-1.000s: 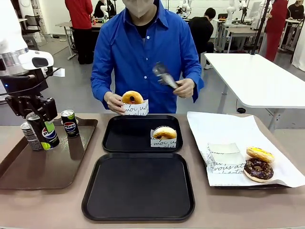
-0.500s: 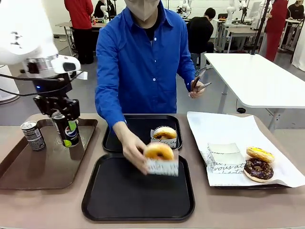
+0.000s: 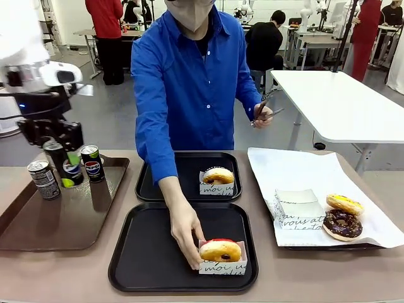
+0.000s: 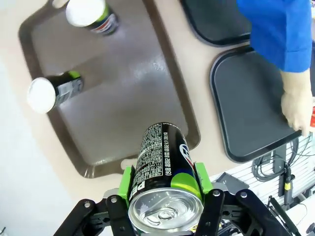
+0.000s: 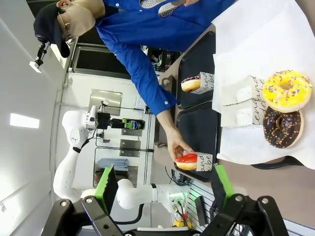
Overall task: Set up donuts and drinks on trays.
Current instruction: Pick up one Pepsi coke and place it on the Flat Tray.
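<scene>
A: Two changes since a second ago. The person's hand (image 3: 185, 235) has set the red-iced donut (image 3: 220, 250) in the near tray (image 3: 136, 252), so this tray lacks only a drink. The left gripper (image 4: 166, 187) now holds its can (image 4: 164, 157) above the brown tray (image 3: 38, 233).

B: Fingers?

A: Left clamped on the can. Right gripper (image 5: 164, 189) wide apart, empty.

B: Room?

A: The near tray's left half is free. Two raised rims lie between, and the can's height is perhaps low.
</scene>
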`<control>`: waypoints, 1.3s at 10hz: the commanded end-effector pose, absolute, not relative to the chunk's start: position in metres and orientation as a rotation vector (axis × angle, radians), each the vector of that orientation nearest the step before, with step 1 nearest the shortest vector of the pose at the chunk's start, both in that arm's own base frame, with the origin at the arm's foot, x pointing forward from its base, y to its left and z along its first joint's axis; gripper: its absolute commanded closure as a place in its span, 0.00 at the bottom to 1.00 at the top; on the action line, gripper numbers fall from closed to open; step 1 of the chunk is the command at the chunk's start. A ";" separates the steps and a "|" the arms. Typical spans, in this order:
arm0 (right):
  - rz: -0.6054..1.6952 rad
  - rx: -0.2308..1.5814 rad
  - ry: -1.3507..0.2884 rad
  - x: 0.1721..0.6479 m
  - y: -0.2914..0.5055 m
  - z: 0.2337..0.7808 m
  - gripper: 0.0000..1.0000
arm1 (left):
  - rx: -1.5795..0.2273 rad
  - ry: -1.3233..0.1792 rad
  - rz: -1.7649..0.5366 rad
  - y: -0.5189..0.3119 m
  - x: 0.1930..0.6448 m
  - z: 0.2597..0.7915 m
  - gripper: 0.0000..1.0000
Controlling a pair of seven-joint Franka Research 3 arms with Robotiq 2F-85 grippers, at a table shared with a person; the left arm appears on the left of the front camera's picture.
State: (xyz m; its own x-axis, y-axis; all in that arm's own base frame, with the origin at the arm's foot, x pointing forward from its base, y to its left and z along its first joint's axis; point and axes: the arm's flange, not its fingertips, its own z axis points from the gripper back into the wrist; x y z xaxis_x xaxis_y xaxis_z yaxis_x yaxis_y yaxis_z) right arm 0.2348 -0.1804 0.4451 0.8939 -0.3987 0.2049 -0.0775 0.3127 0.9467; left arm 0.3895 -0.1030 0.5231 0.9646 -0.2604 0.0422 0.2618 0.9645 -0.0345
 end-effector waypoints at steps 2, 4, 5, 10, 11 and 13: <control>-0.208 1.259 -0.459 0.236 -0.180 0.445 0.00 | -0.041 -0.091 -0.270 -0.086 0.367 0.531 0.41; -0.208 1.259 -0.459 0.236 -0.180 0.445 0.00 | -0.034 -0.067 -0.273 -0.090 0.376 0.526 0.41; -0.208 1.259 -0.459 0.236 -0.180 0.445 0.00 | -0.026 -0.060 -0.275 -0.094 0.381 0.525 0.41; -0.208 1.259 -0.459 0.236 -0.180 0.445 0.00 | 0.041 -0.062 -0.266 -0.183 0.452 0.499 0.41; -0.208 1.259 -0.459 0.236 -0.180 0.445 0.00 | 0.057 -0.065 -0.241 -0.200 0.472 0.493 0.41; -0.208 1.259 -0.459 0.236 -0.180 0.445 0.00 | 0.049 -0.085 -0.233 -0.229 0.510 0.480 0.41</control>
State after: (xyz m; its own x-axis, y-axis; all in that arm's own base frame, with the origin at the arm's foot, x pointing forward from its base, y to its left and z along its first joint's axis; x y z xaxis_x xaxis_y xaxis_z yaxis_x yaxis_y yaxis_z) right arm 0.2347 -0.1805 0.4453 0.8939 -0.3987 0.2051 -0.0777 0.3128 0.9466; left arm 0.4888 -0.2177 0.4741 0.9646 -0.2553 0.0660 0.2535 0.9667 0.0346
